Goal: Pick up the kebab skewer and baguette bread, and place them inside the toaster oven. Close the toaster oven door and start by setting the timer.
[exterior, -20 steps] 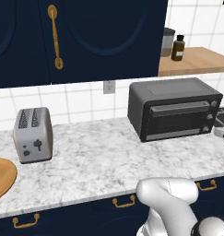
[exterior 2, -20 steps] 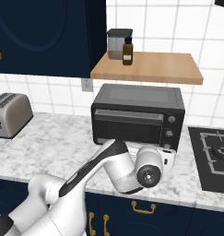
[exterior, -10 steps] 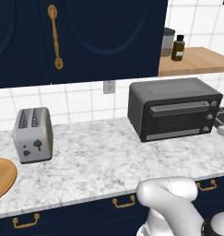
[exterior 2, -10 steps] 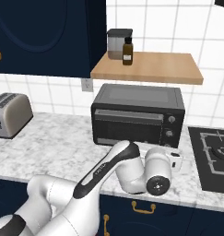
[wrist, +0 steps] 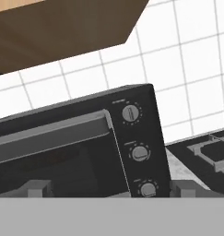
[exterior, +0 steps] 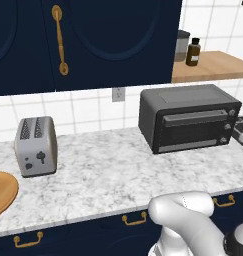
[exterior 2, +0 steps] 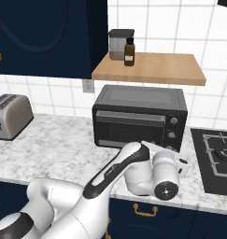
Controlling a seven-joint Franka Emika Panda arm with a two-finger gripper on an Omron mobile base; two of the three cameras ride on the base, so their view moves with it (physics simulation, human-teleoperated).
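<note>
Two fingertips (wrist: 36, 188) stood wide apart, empty, facing the toaster oven (exterior 2: 139, 116) on the counter (exterior: 108, 175). Its door (wrist: 53, 152) was shut; I judged hooking the top handle (wrist: 49, 129) squarely would work best.

Toaster oven (exterior: 188, 122): matt dk grey casing, looks like painted metal; toaster oven door (exterior 2: 130, 129) dark glass, faint sheen, w/ smooth grey bar handle.
Knobs (wrist: 131, 113): light grey, metallic-looking.
Counter (exterior: 108, 175): white-grey marble pattern, smooth, low gloss.
Toaster (exterior: 36, 146): brushed silver metal, satin.
Plate (exterior: 0, 190), at 7-8 o'clock of toaster: plain wood, matt.
Shelf (exterior 2: 152, 68): light wood, smooth.
Cabinets (exterior: 108, 40): navy, satin; brass-look handles.
Wall tiles (exterior 2: 152, 18): white, glossy.
</note>
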